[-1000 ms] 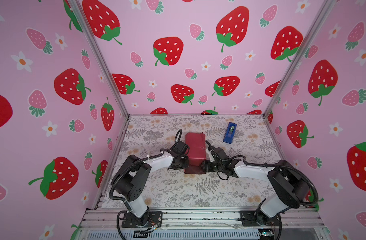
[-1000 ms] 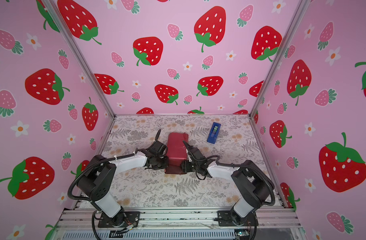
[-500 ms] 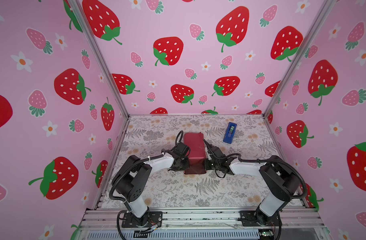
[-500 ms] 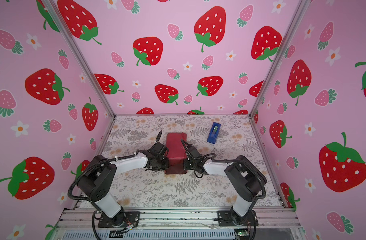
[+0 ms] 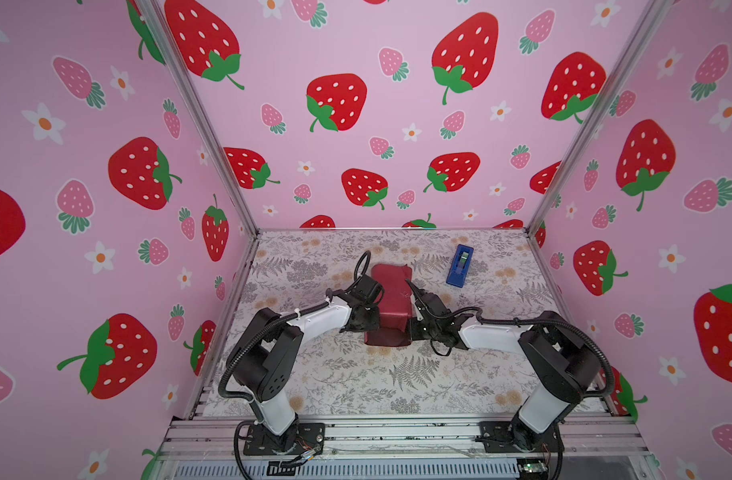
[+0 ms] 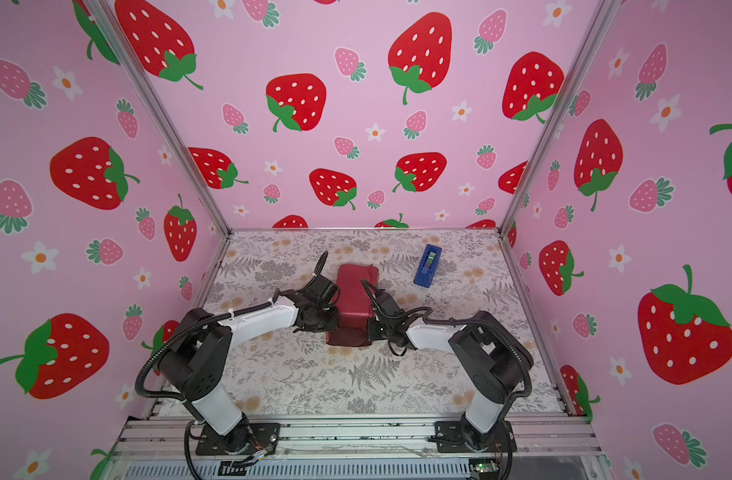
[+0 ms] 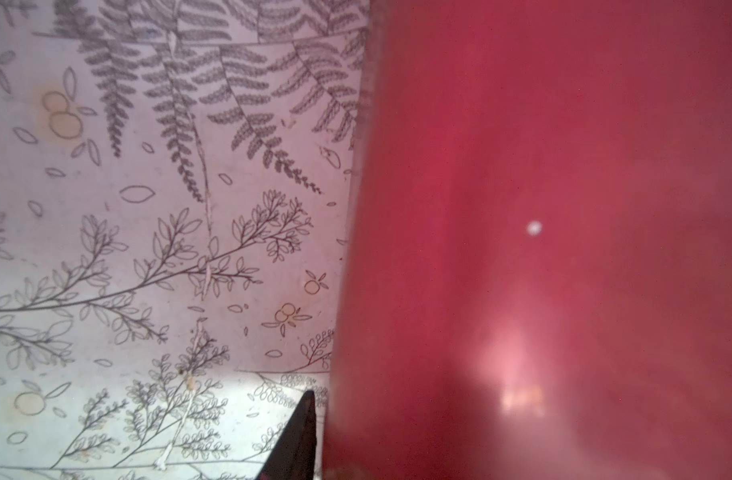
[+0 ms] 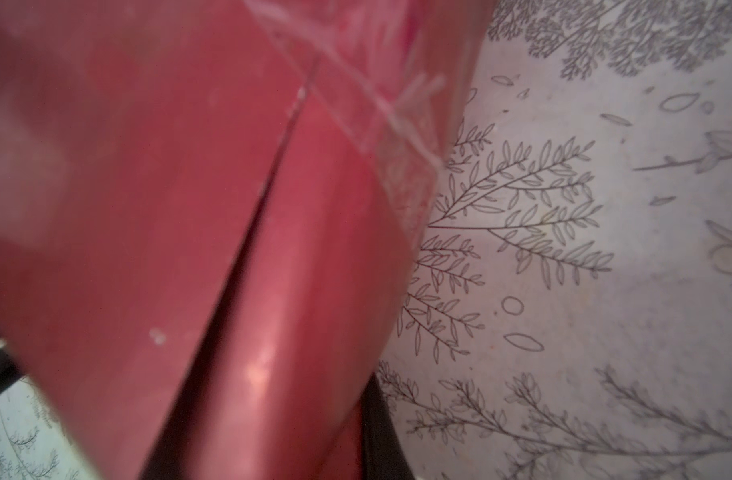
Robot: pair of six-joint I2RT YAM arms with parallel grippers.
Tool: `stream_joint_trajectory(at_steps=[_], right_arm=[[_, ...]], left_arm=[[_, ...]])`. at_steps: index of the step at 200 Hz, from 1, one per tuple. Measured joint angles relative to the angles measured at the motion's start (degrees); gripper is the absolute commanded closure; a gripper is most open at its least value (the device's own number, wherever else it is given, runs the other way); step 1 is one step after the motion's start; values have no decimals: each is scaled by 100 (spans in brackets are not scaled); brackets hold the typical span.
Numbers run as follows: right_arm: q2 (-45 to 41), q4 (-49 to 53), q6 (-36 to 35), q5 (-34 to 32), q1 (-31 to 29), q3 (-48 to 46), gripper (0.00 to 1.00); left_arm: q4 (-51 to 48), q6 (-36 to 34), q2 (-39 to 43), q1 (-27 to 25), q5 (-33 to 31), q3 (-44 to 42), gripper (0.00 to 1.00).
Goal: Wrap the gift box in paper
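The left gripper point(image 5: 372, 321) presses on the side of the paper point(image 5: 391, 297) at about 8 o'clock, low down near the table point(image 5: 356, 374). Its jaws are a little apart. The left wrist view shows only one dark fingertip point(image 7: 297, 440), just beside the red paper point(image 7: 522, 208). The other fingertip is hidden.

The right gripper point(image 5: 414, 328) is at the paper's other side, at about 4 o'clock. Its jaws are squeezed together. The right wrist view shows a dark fingertip point(image 8: 376, 440) right up against the paper point(image 8: 148, 187). I cannot tell if any paper is pinched between the jaws.

The paper sits in the middle of the table. It is folded into a long red bundle that runs from 6 o'clock to 12 o'clock. One edge of the paper laps over another, and a strip of clear tape point(image 8: 376, 108) lies across the seam. The gift box cannot be seen in any view, because the paper covers that spot.

A blue tape dispenser point(image 5: 459, 266) lies on the table at about 2 o'clock from the paper, well apart from it and from both grippers.
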State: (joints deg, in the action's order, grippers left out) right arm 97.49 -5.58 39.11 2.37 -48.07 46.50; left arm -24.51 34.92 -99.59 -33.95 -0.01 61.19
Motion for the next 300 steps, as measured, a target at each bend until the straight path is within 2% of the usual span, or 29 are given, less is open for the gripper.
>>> stream_joint_trajectory(at_steps=[28,68,70,76,125,162,175,192,204,219,224,253,300], right_arm=[[0,4,-2,0,0,2,95],[0,13,4,0,-4,7,99],[0,15,4,2,-7,7,100],[0,24,7,0,-9,7,100],[-7,299,208,-188,-240,85,100],[-227,479,649,-295,-643,-76,100],[-361,481,754,-262,-743,-219,88],[-638,533,769,-190,-798,-404,60],[-916,621,730,-146,-807,-501,50],[-1327,785,507,-149,-807,-529,49],[-1464,833,420,-155,-807,-527,45],[-2035,1268,-363,-280,-807,-323,45],[-1792,1510,-2371,-393,-807,457,47]], left_arm=[[9,-92,-111,15,9,15,86],[24,-55,-118,11,13,15,93],[24,-37,-118,9,11,15,97],[24,-31,-118,9,9,15,99],[28,144,-81,-131,-149,-39,100],[63,332,334,-306,-249,-544,100],[116,387,501,-334,-205,-745,100],[201,417,656,-345,-144,-944,100],[238,420,691,-345,-127,-992,100],[264,417,699,-343,-116,-1005,100],[269,417,699,-343,-107,-1008,100],[273,411,706,-339,-96,-1008,98],[295,393,769,-332,-81,-1060,95]])
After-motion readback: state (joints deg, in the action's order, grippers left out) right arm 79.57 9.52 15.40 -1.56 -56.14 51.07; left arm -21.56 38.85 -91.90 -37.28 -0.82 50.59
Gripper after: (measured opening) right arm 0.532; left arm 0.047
